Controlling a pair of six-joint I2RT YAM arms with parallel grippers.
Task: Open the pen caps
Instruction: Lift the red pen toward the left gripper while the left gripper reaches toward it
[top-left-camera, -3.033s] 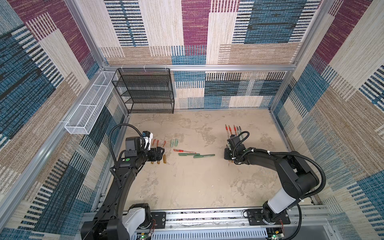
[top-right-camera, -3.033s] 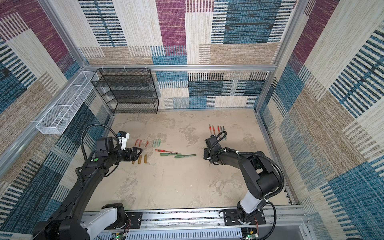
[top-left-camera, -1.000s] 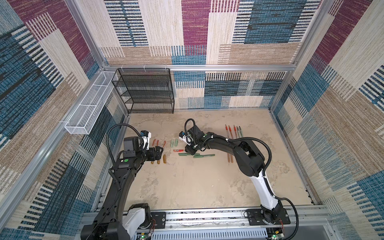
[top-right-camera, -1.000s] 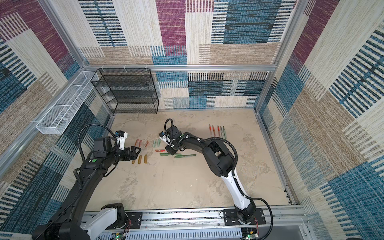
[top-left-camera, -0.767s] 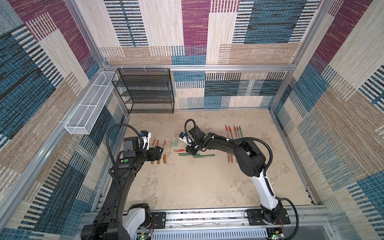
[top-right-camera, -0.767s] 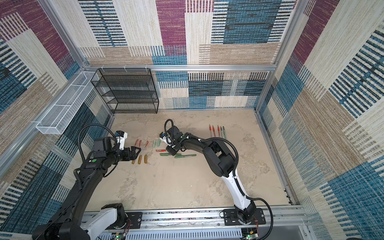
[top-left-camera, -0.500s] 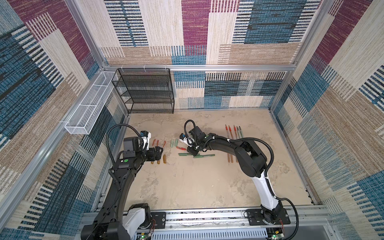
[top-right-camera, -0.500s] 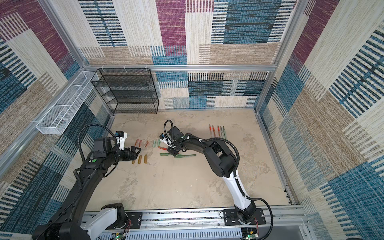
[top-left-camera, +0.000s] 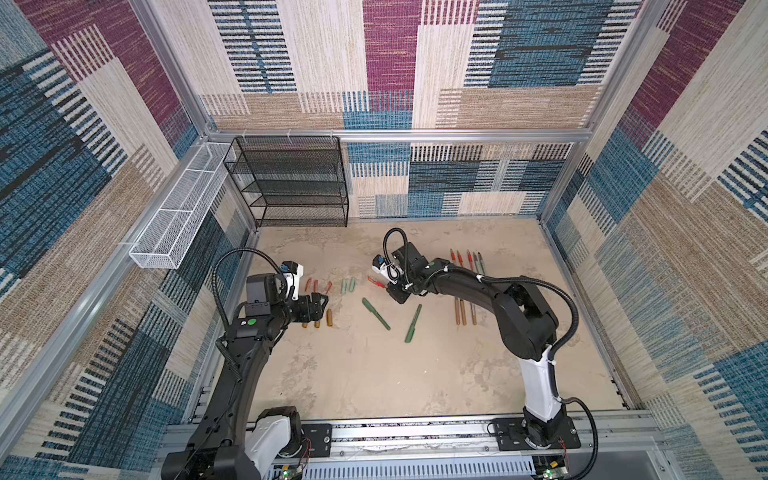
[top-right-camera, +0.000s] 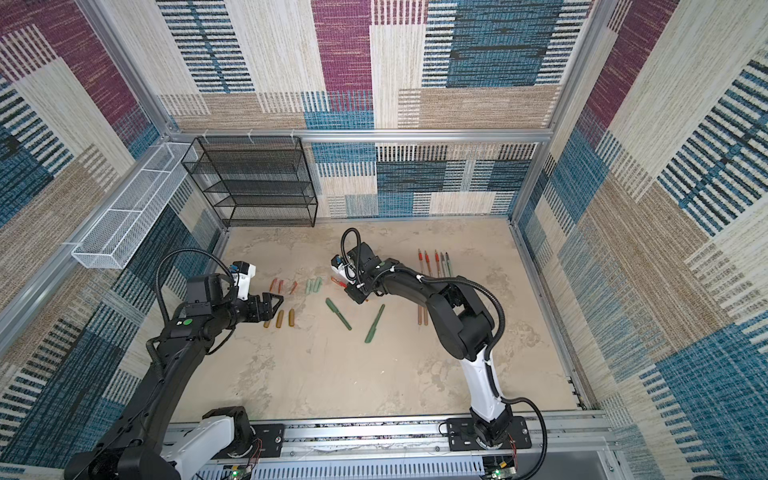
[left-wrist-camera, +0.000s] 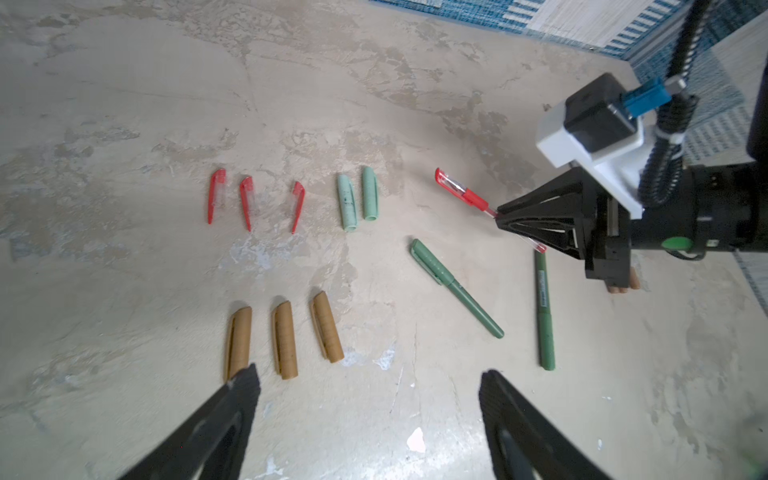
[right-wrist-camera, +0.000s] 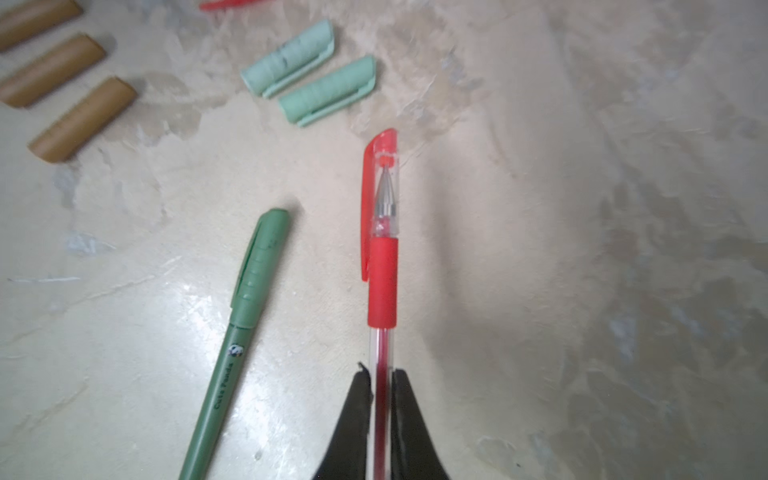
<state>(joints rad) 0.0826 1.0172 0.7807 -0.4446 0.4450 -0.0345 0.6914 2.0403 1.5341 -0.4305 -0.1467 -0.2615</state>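
Observation:
My right gripper (right-wrist-camera: 381, 376) is shut on the clear barrel of a red pen (right-wrist-camera: 382, 270). The pen's red cap (right-wrist-camera: 380, 178) is still on and points toward two loose mint caps (right-wrist-camera: 307, 68). In both top views this gripper (top-left-camera: 384, 286) (top-right-camera: 345, 286) is at mid table. My left gripper (left-wrist-camera: 370, 376) (top-left-camera: 322, 300) stands open and empty just short of three bronze caps (left-wrist-camera: 282, 336). Three loose red caps (left-wrist-camera: 247, 199) lie beyond them. Two capped dark green pens (left-wrist-camera: 457, 289) (left-wrist-camera: 544, 311) lie slanted between the arms.
Several uncapped pen barrels (top-left-camera: 465, 266) lie in rows at the right, with more (top-left-camera: 461, 309) partly under the right arm. A black wire shelf (top-left-camera: 291, 183) stands at the back left. A white mesh basket (top-left-camera: 178, 220) hangs on the left wall.
My right gripper has closed on the red pen and carried it a little right and back. The two green pens, earlier end to end in a line, now lie slanted. The left arm has not moved.

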